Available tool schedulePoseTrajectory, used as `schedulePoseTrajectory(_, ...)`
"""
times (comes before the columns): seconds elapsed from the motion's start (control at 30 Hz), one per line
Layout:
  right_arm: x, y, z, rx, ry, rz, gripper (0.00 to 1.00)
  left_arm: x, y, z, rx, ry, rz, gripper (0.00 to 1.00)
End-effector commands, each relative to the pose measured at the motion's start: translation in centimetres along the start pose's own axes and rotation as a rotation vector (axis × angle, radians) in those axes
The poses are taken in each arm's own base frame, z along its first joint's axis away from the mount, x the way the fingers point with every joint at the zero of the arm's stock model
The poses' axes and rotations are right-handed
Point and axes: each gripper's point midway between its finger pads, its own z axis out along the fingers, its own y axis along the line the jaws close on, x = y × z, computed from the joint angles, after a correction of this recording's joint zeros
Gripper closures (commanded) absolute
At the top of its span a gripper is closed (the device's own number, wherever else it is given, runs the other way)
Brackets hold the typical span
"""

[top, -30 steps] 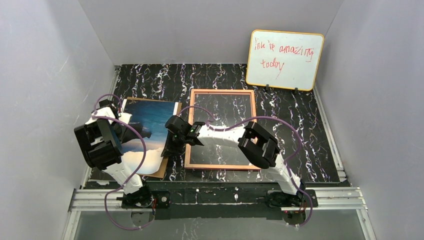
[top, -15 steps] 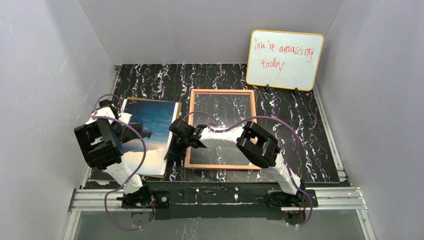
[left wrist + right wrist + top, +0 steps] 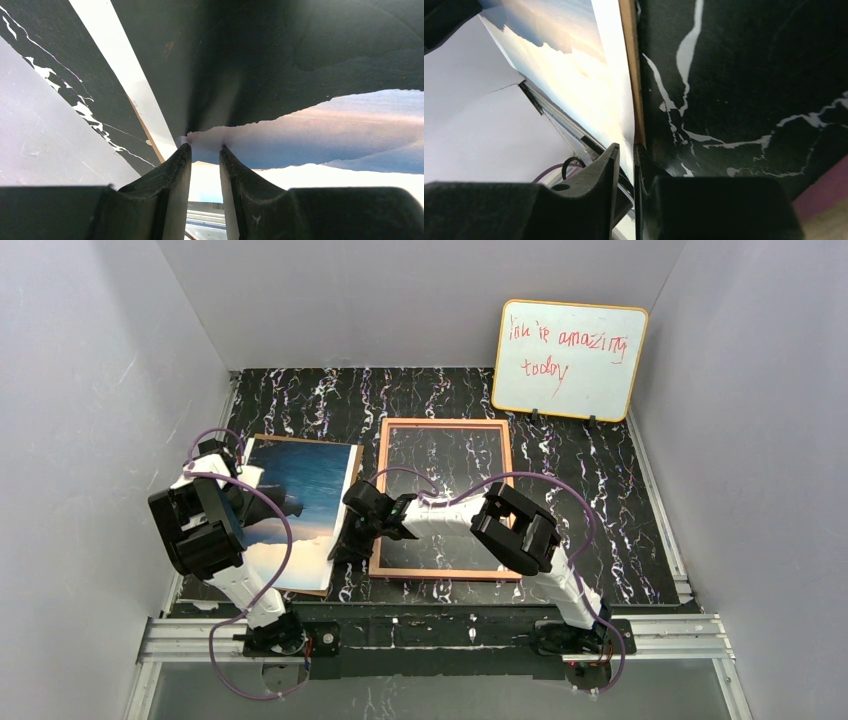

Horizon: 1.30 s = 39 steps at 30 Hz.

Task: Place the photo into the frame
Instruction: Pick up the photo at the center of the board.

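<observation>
Top view: the photo (image 3: 300,490) lies face up, left of centre, on a brown board (image 3: 628,50) whose edge shows as a thin strip along the photo's top and right sides. The frame (image 3: 450,455) lies flat at centre, just right of the photo and apart from it. The marbled worktop (image 3: 600,520) shows through its pane. A whiteboard (image 3: 570,360) with red writing stands at upper right.

My right claw (image 3: 626,148) reaches across the frame's lower left corner to the photo's lower right edge. Wrist view: jaws nearly together, and the photo's white margin runs down into the slit between them, so it is closed on that edge. The board's edge ends at one fingertip; I cannot tell if it is caught too.

My left claw (image 3: 204,147) is at the photo's left side, hidden under my arm in the top view. Wrist view: jaws a narrow gap apart, tips at the photo's face where dark mountains meet pale sky. I cannot tell whether they pinch the print or only touch it.
</observation>
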Motion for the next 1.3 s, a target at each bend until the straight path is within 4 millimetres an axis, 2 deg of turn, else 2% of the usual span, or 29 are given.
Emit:
schedulePoseTrajectory(0.0,-0.1,3.2,-1.2,-0.110,-0.009,-0.014,0.77,2.3,-3.5,3.3,0.140,0.086,0.013,0.74)
schedulePoseTrajectory(0.3,-0.1,3.1,-1.1,-0.105,-0.008,-0.016,0.84,2.3,-3.5,3.4,0.143,0.088,0.014,0.74)
schedulePoseTrajectory(0.37,-0.2,3.3,-0.9,-0.103,-0.005,-0.016,0.80,2.4,-3.5,3.4,0.143,0.088,0.015,0.74)
schedulePoseTrajectory(0.43,-0.1,2.6,-0.6,-0.069,0.004,-0.009,0.76,2.3,-3.5,3.3,0.144,0.086,0.016,0.75)
schedulePoseTrajectory(0.57,-0.1,2.4,-0.2,-0.064,0.008,-0.009,0.76,2.3,-3.5,3.3,0.145,0.085,0.014,0.75)
schedulePoseTrajectory(0.77,-0.7,3.4,0.0,-0.088,-0.015,-0.030,0.86,2.2,-3.4,3.1,0.143,0.082,0.016,0.75)
schedulePoseTrajectory(0.9,-0.9,4.7,-0.3,-0.128,-0.024,-0.066,0.98,1.8,-3.2,2.5,0.156,0.080,0.012,0.74)
schedulePoseTrajectory(0.97,-1.0,5.7,-0.9,-0.150,-0.041,-0.100,0.99,1.2,-2.7,1.7,0.160,0.070,-0.005,0.65)
schedulePoseTrajectory(1.1,-2.1,7.3,-2.9,-0.166,-0.107,-0.192,0.99,-1.4,-0.6,-1.7,0.143,-0.007,-0.043,0.24)
schedulePoseTrajectory(1.17,-3.0,7.8,-4.5,-0.150,-0.151,-0.253,0.99,-2.8,0.6,-3.9,0.137,-0.056,-0.065,0.17)
schedulePoseTrajectory(1.2,-3.5,7.9,-5.4,-0.135,-0.177,-0.285,0.99,-3.5,1.0,-5.0,0.138,-0.080,-0.074,0.08)
schedulePoseTrajectory(1.23,-4.2,7.8,-6.4,-0.116,-0.205,-0.333,0.99,-4.1,1.4,-6.1,0.138,-0.105,-0.086,0.03)
schedulePoseTrajectory(1.27,-4.8,7.9,-7.6,-0.099,-0.232,-0.366,0.99,-4.7,1.9,-7.0,0.133,-0.123,-0.100,0.02)
